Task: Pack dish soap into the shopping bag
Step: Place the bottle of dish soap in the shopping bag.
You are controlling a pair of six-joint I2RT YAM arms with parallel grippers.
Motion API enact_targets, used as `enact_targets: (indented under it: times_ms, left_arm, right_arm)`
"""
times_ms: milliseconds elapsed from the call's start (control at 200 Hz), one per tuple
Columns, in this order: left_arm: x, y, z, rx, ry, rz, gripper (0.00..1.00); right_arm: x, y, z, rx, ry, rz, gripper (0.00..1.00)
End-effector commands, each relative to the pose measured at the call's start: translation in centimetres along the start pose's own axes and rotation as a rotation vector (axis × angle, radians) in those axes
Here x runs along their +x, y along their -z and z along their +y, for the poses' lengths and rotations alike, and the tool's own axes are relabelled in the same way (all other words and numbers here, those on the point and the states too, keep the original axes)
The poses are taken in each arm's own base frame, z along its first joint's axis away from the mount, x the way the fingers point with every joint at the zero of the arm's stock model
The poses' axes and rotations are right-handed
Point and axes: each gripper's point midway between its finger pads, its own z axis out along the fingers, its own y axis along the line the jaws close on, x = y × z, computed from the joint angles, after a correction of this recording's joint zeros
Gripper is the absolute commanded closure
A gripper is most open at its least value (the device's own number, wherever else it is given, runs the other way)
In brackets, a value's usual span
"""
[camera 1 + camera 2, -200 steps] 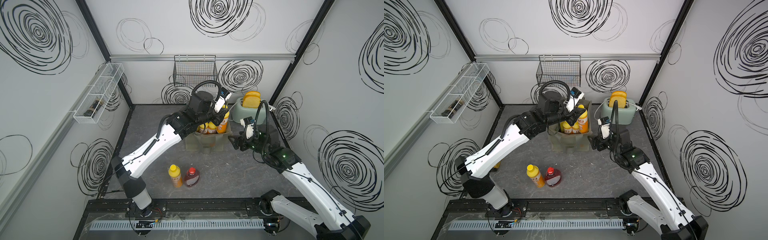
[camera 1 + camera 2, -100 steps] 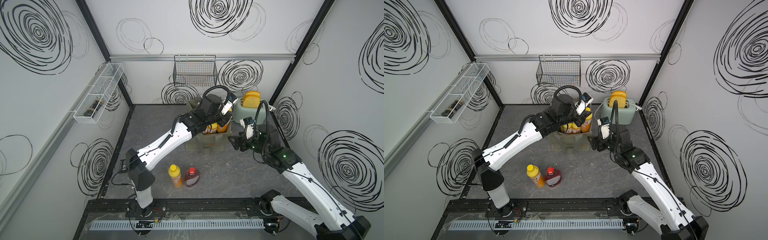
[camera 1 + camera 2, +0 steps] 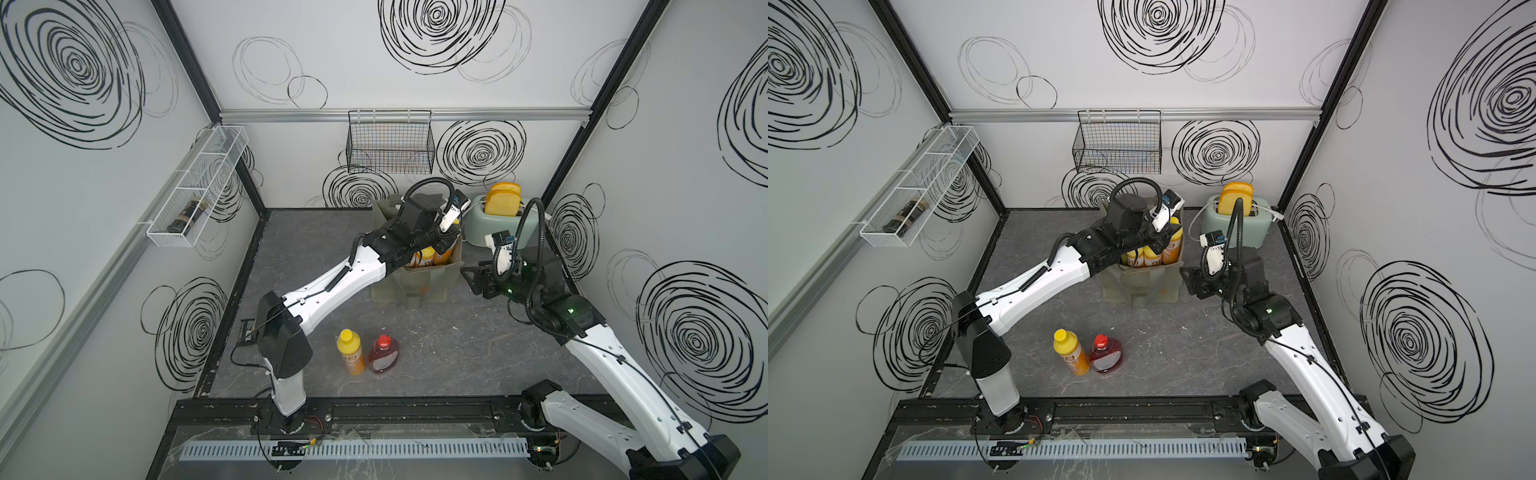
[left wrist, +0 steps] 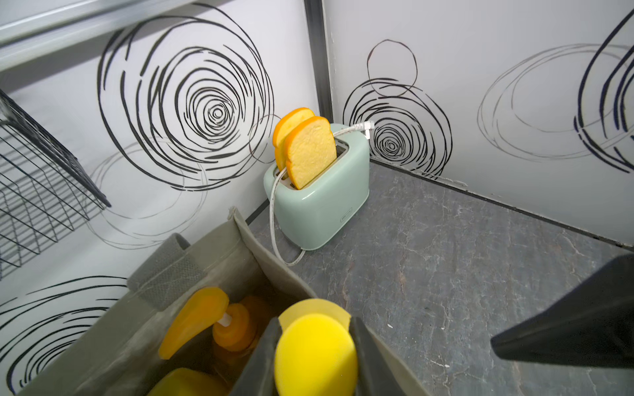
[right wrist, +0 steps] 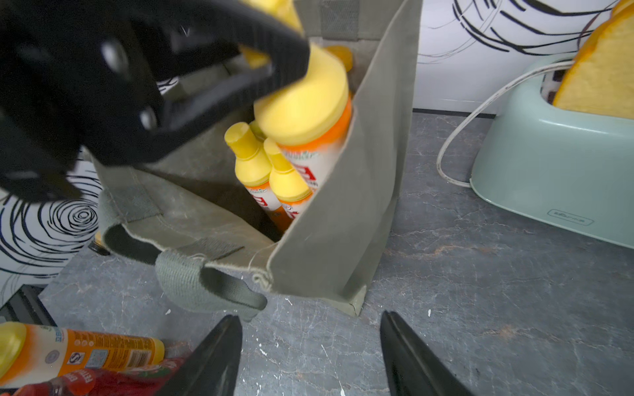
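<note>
**Yellow-capped bottle pinched at the bag's corner**

The left end effector [image 4: 314, 324] pinches a yellow-capped bottle [image 5: 305, 109] by its smooth round cap, with black fingers [image 4: 368, 363] pressed on either side. The glossy orange body with its white label hangs directly below and is partly sunk in the shopping bag [image 5: 343, 223], against a corner wall. The bag is boxy, made of matte grey-green woven cloth with creased sides and loose threads at the rim. Two small bottles [image 5: 254, 164] with tapered yellow tops crowd the space under the end effector. Beside them is an amber pump bottle [image 4: 235, 331] with a curved orange pump head.

The right end effector [image 5: 308, 317] hovers well above the table [image 5: 480, 291], its tapered black fingers spread wide with nothing between them. Just ahead of it is the bag's outer corner, where a flat ribbed strap handle [image 5: 206, 284] droops toward it. Off to its side, a loose orange bottle [image 3: 351, 353] and a squat translucent red bottle [image 3: 384, 355] sit just beside each other on the grey, veined, stone-look surface.

Beyond the left end effector stands a rounded mint-green toaster [image 4: 319, 209] holding two spongy bread slices [image 4: 310, 151], with a white cord [image 4: 272, 219] looping down its side. Farther back a black wire basket [image 3: 390, 145] hangs on the wall. Well apart, a white mesh rack [image 3: 210, 166] holds a dark jar [image 3: 187, 212].
</note>
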Motion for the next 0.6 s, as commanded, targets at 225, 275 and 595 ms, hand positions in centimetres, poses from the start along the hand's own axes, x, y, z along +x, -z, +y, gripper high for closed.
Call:
enact_targets:
  times_ms: [225, 275, 595]
  left_arm:
    - [-4.9, 2.5, 1.9, -0.039, 0.019, -0.223, 1.0]
    - [-4.3, 2.2, 1.9, -0.039, 0.022, -0.213, 1.0]
    - [-2.7, 0.3, 1.9, -0.018, 0.037, -0.178, 1.0]
  right_arm:
    - [-4.0, 0.5, 0.0, -0.073, -0.032, -0.096, 0.34]
    - [-3.9, 0.5, -0.1, -0.07, -0.032, -0.095, 0.35]
    - [-3.2, 0.4, -0.2, -0.078, -0.036, -0.086, 0.34]
